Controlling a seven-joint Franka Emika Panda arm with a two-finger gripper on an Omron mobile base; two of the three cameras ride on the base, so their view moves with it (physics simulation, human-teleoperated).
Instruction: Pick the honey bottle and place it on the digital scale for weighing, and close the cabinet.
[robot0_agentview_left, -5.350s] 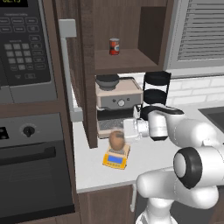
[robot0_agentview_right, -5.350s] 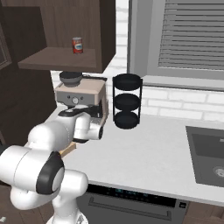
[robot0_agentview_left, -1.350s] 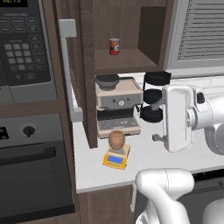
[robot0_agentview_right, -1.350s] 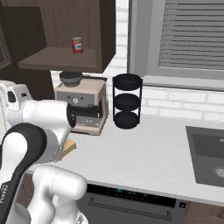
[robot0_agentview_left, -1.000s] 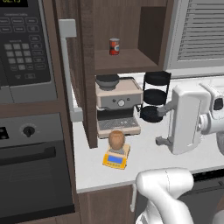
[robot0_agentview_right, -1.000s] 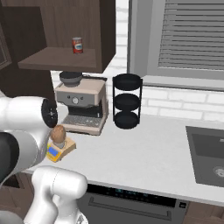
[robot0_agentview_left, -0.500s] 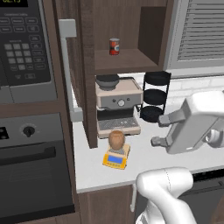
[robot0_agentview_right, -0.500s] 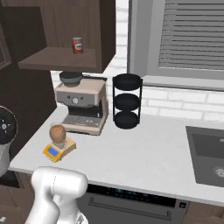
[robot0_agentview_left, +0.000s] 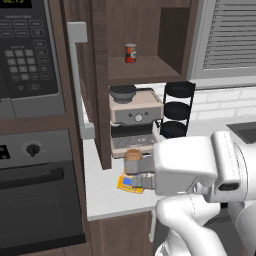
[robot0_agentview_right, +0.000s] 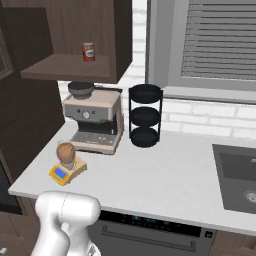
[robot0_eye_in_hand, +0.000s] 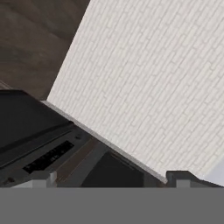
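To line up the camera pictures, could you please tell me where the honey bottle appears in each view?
Left base view: honey bottle low centre, on the digital scale, against the arm's edge.
Right base view: lower left, on the scale.
Hand view: not in it.
Shared landmark: the espresso machine just behind it.

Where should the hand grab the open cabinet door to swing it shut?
Take the long grey bar handle, around its middle. It runs vertically and stands off the door's outer face, which points towards the microwave, so coming in from that side with the jaws level across the bar looks best. The cabinet is still open.
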